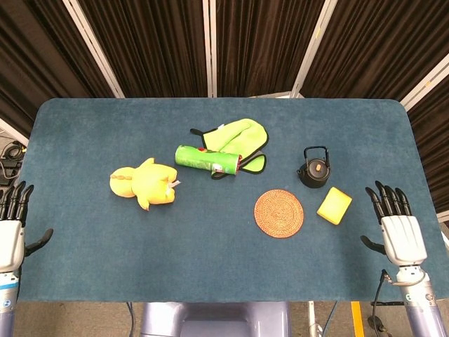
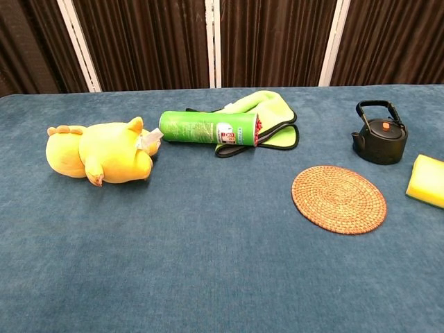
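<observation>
My left hand (image 1: 10, 228) hangs open at the table's front left corner, over the edge of the blue cloth, holding nothing. My right hand (image 1: 398, 228) is open over the front right edge, fingers spread, nearest the yellow sponge (image 1: 334, 205) (image 2: 427, 180). A black teapot (image 1: 313, 169) (image 2: 378, 134) stands just beyond the sponge. A round woven coaster (image 1: 279, 213) (image 2: 338, 198) lies left of the sponge. A yellow plush toy (image 1: 144, 184) (image 2: 100, 152) lies on its side at centre left. A green can (image 1: 208, 160) (image 2: 208, 128) lies on a green cloth (image 1: 238, 138) (image 2: 270, 114). The chest view shows neither hand.
The blue table (image 1: 91, 133) (image 2: 208, 277) has rounded far corners. Dark curtains with white poles (image 1: 209, 45) hang behind it. Cables lie on the floor at the left.
</observation>
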Available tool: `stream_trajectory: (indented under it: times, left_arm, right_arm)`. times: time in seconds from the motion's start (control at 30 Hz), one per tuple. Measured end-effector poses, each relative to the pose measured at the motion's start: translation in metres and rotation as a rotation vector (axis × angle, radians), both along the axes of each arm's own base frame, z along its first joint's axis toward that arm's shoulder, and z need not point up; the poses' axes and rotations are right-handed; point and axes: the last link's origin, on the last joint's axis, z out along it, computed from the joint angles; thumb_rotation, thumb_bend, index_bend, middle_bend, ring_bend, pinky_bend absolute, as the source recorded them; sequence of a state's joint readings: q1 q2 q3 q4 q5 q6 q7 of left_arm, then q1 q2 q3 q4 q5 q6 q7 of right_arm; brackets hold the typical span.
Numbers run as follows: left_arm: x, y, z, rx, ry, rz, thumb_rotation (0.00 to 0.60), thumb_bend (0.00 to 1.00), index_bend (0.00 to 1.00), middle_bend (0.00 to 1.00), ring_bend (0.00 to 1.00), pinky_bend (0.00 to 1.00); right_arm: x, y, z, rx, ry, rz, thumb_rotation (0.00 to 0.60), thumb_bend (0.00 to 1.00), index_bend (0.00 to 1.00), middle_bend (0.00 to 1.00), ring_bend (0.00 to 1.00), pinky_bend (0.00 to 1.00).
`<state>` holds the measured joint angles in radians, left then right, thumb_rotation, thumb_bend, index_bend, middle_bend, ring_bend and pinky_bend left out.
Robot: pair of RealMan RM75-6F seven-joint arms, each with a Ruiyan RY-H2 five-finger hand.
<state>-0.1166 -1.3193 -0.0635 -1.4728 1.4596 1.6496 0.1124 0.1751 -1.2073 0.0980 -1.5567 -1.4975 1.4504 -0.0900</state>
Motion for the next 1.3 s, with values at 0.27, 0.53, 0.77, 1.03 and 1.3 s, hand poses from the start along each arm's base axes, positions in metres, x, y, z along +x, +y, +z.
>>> stream_trajectory:
  times: [0.27,0.53,0.77,1.03,1.3]
  left_arm:
    - [0.000,0.002,-0.002,-0.020,0.000,0.005,0.600,0.87,0.00,0.00,0.00,0.00]
    - [0.007,0.021,-0.010,-0.063,-0.008,-0.014,0.600,1.00,0.00,0.00,0.00,0.00]
    - [0.018,0.060,-0.032,-0.201,-0.021,0.007,0.600,1.00,0.00,0.00,0.00,0.00]
    - [0.037,0.109,-0.060,-0.267,0.044,0.003,0.600,1.00,0.00,0.00,0.00,0.00]
    - [0.052,0.143,-0.084,-0.287,0.105,-0.002,0.600,1.00,0.00,0.00,0.00,0.00]
  right_arm:
    - [0.000,-0.001,-0.002,0.009,0.003,-0.001,0.600,0.15,0.00,0.00,0.00,0.00]
    - [-0.003,-0.002,-0.006,0.031,0.001,-0.014,0.600,0.15,0.00,0.00,0.00,0.00]
    - [-0.003,-0.003,-0.007,0.036,-0.010,-0.015,0.600,0.15,0.00,0.00,0.00,0.00]
    - [-0.002,-0.003,-0.004,0.038,-0.033,-0.015,0.600,0.15,0.00,0.00,0.00,0.00]
    - [-0.002,-0.002,-0.001,0.037,-0.049,-0.012,0.600,0.15,0.00,0.00,0.00,0.00]
